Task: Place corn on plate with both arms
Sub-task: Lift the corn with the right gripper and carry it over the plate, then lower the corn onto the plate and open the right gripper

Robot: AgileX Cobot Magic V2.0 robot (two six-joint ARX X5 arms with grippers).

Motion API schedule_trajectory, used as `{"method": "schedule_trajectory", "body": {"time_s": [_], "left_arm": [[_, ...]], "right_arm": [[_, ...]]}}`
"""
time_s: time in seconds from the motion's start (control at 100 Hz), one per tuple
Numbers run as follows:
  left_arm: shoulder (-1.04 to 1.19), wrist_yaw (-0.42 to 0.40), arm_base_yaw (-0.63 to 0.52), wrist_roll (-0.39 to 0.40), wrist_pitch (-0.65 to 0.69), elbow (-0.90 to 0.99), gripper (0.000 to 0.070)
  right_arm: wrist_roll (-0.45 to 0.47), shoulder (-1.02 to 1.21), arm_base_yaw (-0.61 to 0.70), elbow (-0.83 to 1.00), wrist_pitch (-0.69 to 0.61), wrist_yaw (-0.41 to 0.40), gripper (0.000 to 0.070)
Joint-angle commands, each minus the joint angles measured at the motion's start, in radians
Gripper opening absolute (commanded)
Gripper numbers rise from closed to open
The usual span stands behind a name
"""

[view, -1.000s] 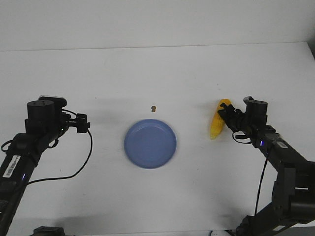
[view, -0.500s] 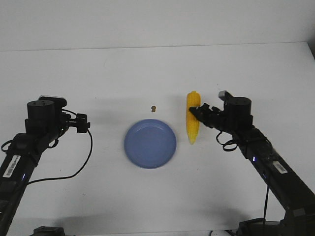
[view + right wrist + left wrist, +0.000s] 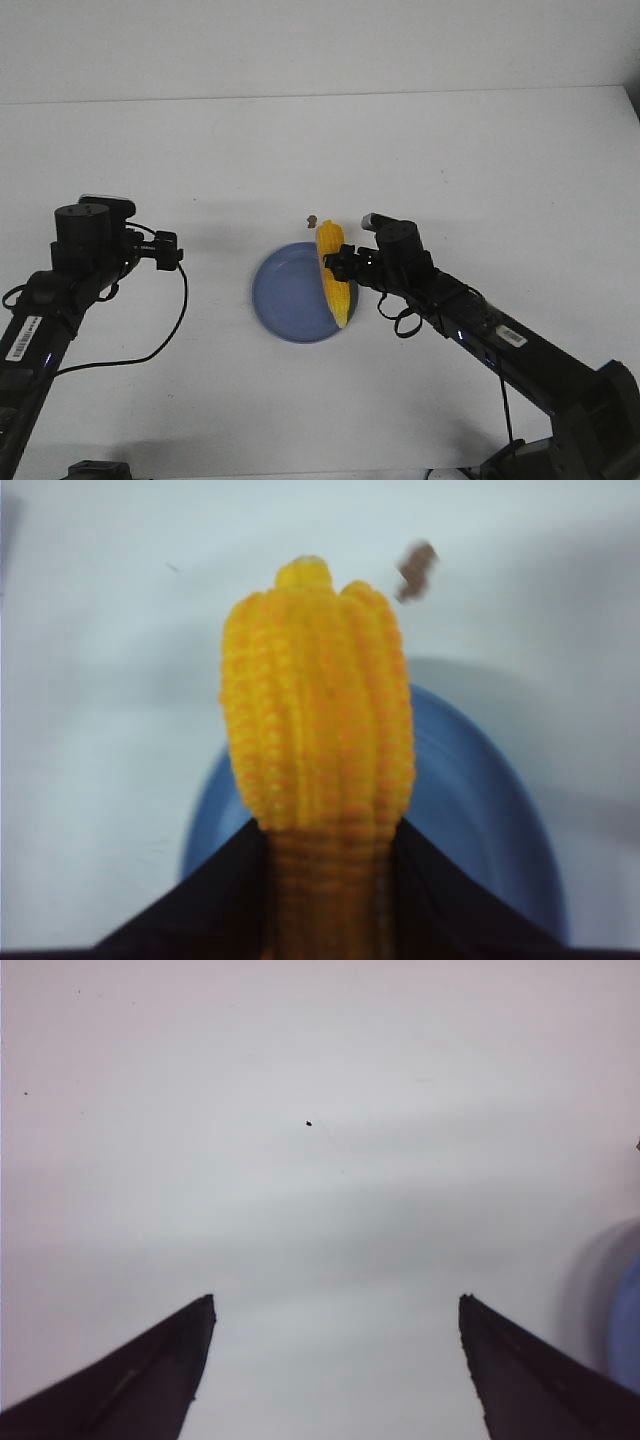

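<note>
Both risks are mine: my right fingers (image 3: 330, 880), clamped on the bright yellow corn cob (image 3: 335, 278), hold it over the blue plate's (image 3: 285, 300) rim, where releasing could roll it onto the counter (image 3: 450, 150); my left fingers (image 3: 335, 1360) stand apart.

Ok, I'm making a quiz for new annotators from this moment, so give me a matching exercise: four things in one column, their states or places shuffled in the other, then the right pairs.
Things:
1. bright yellow corn cob
2. round periwinkle-blue plate
3. left hand
4. tiny brown speck

States or places:
A. open, holding nothing
B. on the white table just beyond the plate
C. gripped by the right hand
D. lying flat between the two arms

Pairs: 1-C, 2-D, 3-A, 4-B
</note>
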Motion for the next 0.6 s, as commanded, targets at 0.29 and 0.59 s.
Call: {"method": "schedule_trajectory", "body": {"time_s": [0.29, 0.59], "left_arm": [[0.011, 0.002, -0.002, -0.01, 0.003, 0.011, 0.0502], [0.011, 0.002, -0.002, -0.01, 0.002, 0.011, 0.0503]], "right_arm": [[0.015, 0.048, 0.028, 0.012, 0.018, 0.0, 0.0413], [0.013, 0.048, 0.028, 0.012, 0.019, 0.004, 0.0485]]}}
